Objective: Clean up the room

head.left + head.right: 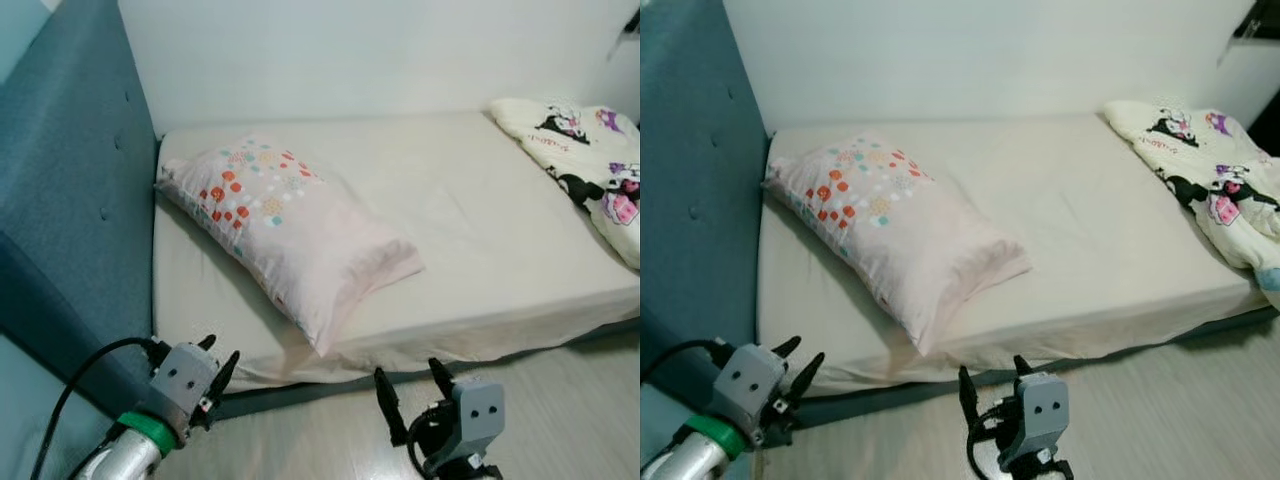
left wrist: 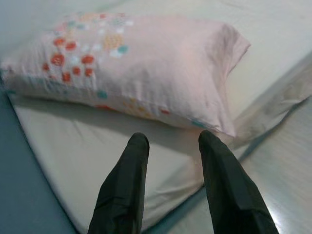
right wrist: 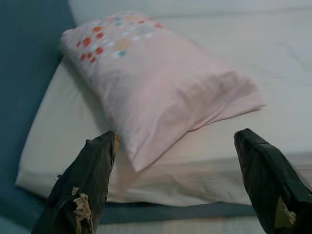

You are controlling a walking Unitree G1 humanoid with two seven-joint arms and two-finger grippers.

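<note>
Nearest, at six o'clock in the head views: two grippers, both low over the pale floor just short of the bed's near edge. Left gripper at seven o'clock, fingers parted by a narrow gap with nothing between them, tips aimed at the mattress corner; silver forearm with a green band cut off by the lower edge, black cable looping away at eight o'clock. Right gripper at five o'clock, fingers spread wide and empty, wrist cut off below.

One pillow, pale pink with orange, red and teal dots at its upper end, lying aslant on the cream mattress sheet, from ten o'clock down toward the middle, its lower corner close to the near edge. Seen again past the left fingers as pillow, and between the right fingers as pillow; touched by neither.

One blanket, white with dark cartoon figures, crumpled at two o'clock, cut off by the right edge, lower part spilling toward the bed's side. Prints too small to make out clearly.

One teal padded headboard at nine o'clock, with button tufts, cut off at left. Plain white wall at twelve o'clock. Dark object at the top right corner, cut off, not identifiable.
</note>
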